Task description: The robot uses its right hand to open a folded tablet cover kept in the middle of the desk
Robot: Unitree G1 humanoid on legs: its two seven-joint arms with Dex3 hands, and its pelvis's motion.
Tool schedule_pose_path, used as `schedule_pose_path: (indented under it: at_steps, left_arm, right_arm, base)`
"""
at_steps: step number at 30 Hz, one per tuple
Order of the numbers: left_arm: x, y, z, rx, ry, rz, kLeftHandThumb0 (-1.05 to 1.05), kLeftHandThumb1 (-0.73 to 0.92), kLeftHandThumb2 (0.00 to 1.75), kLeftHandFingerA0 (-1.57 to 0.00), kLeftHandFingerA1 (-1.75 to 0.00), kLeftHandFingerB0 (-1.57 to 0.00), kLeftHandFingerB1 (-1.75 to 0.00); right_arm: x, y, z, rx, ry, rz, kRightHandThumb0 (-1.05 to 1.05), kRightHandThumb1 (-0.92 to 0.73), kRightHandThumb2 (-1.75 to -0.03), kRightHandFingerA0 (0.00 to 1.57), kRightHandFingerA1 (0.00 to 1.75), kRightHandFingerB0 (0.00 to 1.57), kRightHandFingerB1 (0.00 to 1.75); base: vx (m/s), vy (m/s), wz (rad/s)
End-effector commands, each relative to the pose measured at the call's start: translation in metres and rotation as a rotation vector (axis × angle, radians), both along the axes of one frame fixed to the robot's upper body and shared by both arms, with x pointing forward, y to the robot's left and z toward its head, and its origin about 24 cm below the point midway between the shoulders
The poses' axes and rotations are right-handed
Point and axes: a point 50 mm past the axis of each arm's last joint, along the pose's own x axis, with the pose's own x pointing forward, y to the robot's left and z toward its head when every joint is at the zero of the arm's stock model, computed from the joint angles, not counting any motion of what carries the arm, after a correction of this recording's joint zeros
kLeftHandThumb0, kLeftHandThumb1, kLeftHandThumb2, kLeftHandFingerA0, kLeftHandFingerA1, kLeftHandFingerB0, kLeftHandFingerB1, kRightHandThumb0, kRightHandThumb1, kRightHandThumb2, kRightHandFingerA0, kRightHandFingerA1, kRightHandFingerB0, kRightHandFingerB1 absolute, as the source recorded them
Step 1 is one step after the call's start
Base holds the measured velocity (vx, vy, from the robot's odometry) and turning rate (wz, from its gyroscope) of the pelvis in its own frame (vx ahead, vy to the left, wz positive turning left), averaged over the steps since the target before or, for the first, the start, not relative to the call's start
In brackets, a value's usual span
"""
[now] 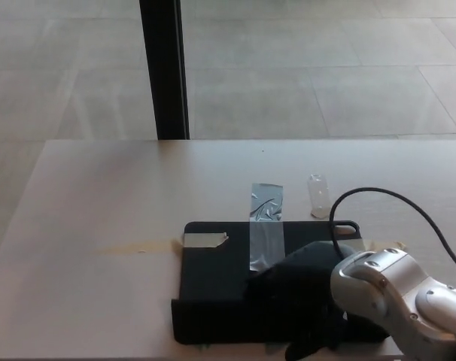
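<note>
A black folded tablet cover (213,278) lies flat near the desk's front edge, held down by strips of tape; a clear strip (266,233) crosses its far edge. My right hand (299,297) lies over the cover's right half, reaching left, with its black fingers (262,282) spread low on the surface. The silver wrist (386,289) and a black cable (378,199) hide the cover's right end. Whether the fingers grip an edge is hidden. My left hand does not show.
A beige tape piece (204,240) sits on the cover's far left corner. A small clear strip (317,196) lies on the pale desk (100,195) behind the cover. A black post (164,68) stands beyond the desk's far edge.
</note>
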Motion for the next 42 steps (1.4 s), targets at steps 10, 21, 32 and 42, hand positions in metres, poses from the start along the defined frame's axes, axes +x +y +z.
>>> schedule_pose_path:
  at_steps: [10, 21, 32, 42]
  left_arm:
    - [-0.007, 0.014, 0.012, -0.013, -0.038, 0.029, -0.75, 0.71, 0.62, -0.54, -0.86, -0.30, -0.59]
    - [-0.006, 0.016, 0.015, -0.015, -0.053, 0.048, -0.73, 0.71, 0.62, -0.56, -0.90, -0.30, -0.60]
    - [-0.007, 0.018, 0.017, 0.003, -0.037, 0.040, -0.74, 0.72, 0.62, -0.59, -0.90, -0.32, -0.59]
    - [-0.002, 0.019, 0.020, 0.006, -0.044, 0.039, -0.72, 0.73, 0.63, -0.56, -0.87, -0.34, -0.60]
  right_arm:
    - [-0.079, -0.041, -0.034, -0.116, 0.353, -0.377, -0.99, -0.71, -0.62, 0.09, 0.52, 0.02, 0.30]
    - [-0.131, -0.053, -0.013, 0.081, 0.303, -0.383, -0.90, -0.52, -0.92, 0.36, 0.65, 0.10, 0.43]
    - [-0.162, -0.057, -0.014, 0.155, 0.324, -0.444, -0.89, -0.54, -0.93, 0.27, 0.58, 0.12, 0.44]
    - [-0.173, -0.058, -0.026, 0.237, 0.368, -0.571, -0.87, -0.58, -0.95, 0.35, 0.62, 0.10, 0.44]
  base:
    - [0.00, 0.000, 0.00]
    - [0.00, 0.000, 0.00]
    - [0.00, 0.000, 0.00]
    - [0.00, 0.000, 0.00]
